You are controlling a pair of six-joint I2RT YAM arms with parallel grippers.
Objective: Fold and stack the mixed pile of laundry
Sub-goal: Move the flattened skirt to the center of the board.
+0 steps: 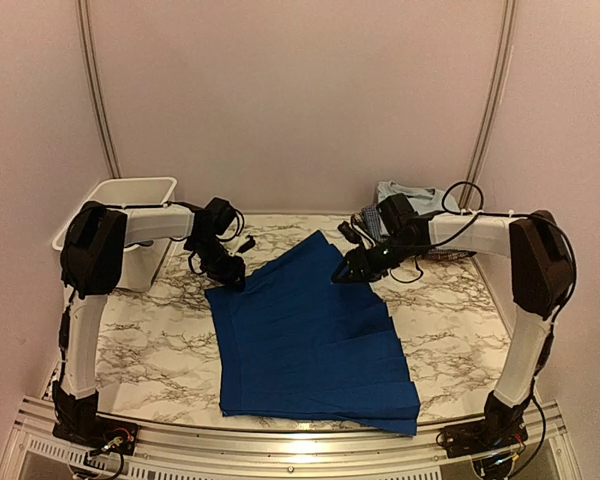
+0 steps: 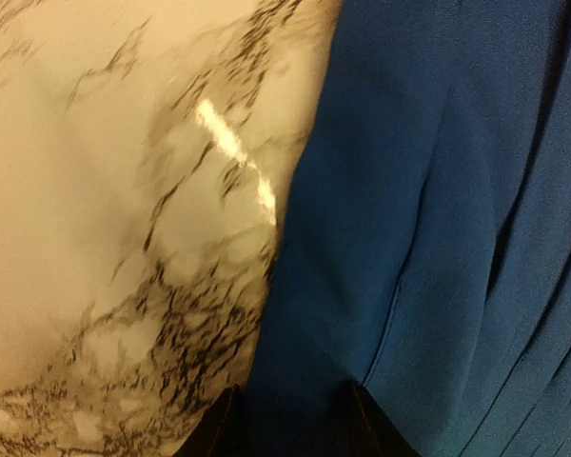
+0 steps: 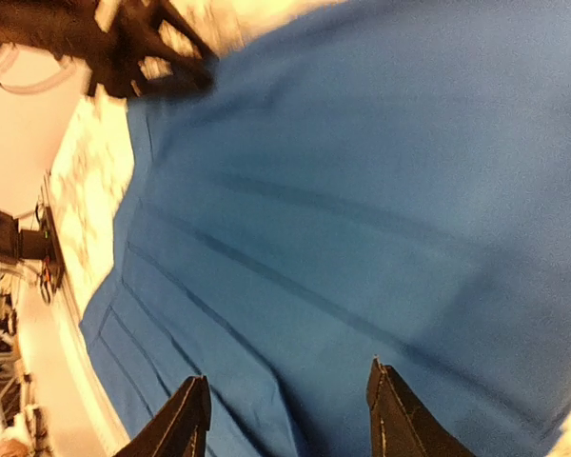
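The royal blue pleated garment [image 1: 310,340] lies spread flat on the marble table [image 1: 150,330]. My left gripper [image 1: 232,278] is low at the garment's far left corner. In the left wrist view its gripper [image 2: 290,405] stands open, the jaws apart astride the blue cloth [image 2: 438,238] just inside its edge. My right gripper [image 1: 342,273] hovers at the garment's far right edge. Its wrist view shows that gripper [image 3: 290,400] open over the pleats [image 3: 362,190], nothing held. The rest of the laundry pile, with a light blue piece [image 1: 415,195] on top, sits at the back right.
A white plastic bin [image 1: 130,195] stands at the back left, behind the left arm. Bare marble [image 2: 124,190] lies left of the garment. The left arm [image 3: 143,48] shows across the cloth in the right wrist view. Walls close in the table on three sides.
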